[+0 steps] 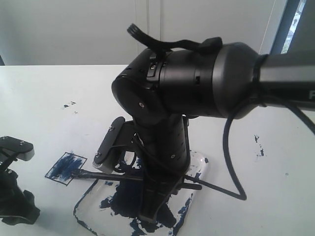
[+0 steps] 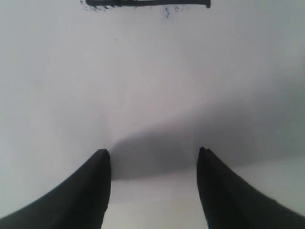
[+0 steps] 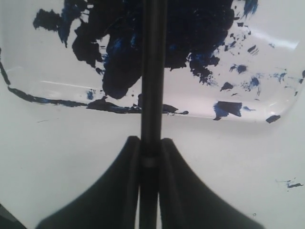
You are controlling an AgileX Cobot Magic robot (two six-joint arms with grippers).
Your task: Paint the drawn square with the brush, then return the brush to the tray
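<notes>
Looking over a white table [image 1: 39, 98], we are seeing two black robot arms at work on a small painting job. At the far left edge, the left gripper [image 2: 152, 153] is poised above bare white surface, released, its two fingers [image 2: 95, 191] spread apart with nothing between them.

Just right of it, the drawn square [image 1: 66, 167] is lying on the white surface, a thin black outline with its inside streaked dark blue. The brush [image 1: 106, 175] is lying nearly level, its dark tip reaching over the near right part of the square. We cannot tell whether the tip is touching the paper. From there its thin black shaft is running rightward across the tray [image 1: 199, 164].

The tray, clear plastic smeared with a big navy paint blot [image 3: 143, 38], is sitting near the front middle of the scene, just right of the square. The right arm [image 1: 197, 78] is coming in from the right and bending down over the tray. The right gripper [image 3: 151, 143] is grasping the brush, both fingers clenched tight on the shaft. Farther right, small blue specks [image 1: 258, 147] are dotting the table.
</notes>
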